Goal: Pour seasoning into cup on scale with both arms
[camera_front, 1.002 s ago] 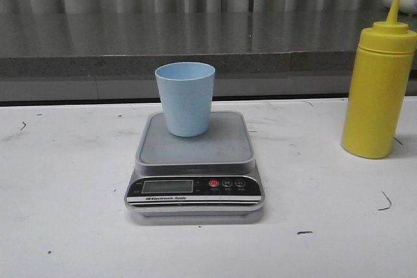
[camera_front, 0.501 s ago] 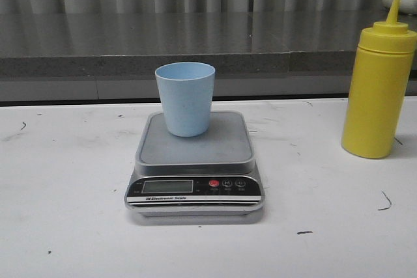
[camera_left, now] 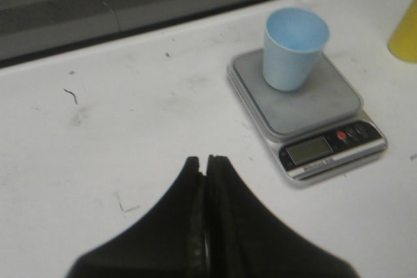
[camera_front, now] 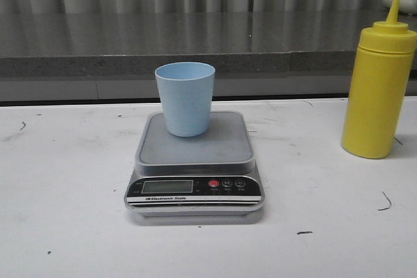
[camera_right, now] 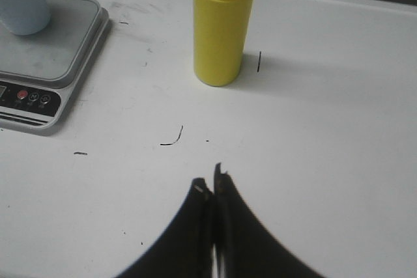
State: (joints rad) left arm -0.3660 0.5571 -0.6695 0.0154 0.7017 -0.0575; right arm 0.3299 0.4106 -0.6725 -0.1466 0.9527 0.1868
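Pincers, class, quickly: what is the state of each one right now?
Left pincer: closed, holding nothing, above bare table.
Right pincer: closed, holding nothing, short of the seasoning bottle.

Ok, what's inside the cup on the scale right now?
The left wrist view shows the upper inner wall of the cup as plain pale blue, with nothing visible in it. Its bottom is hidden by the near rim. It stands upright on the scale.

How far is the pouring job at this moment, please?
Done: the cup stands on the scale. In hand: nothing. The left claw and right claw are shut and empty. Left: grasp the upright bottle and pour; the cup looks empty.
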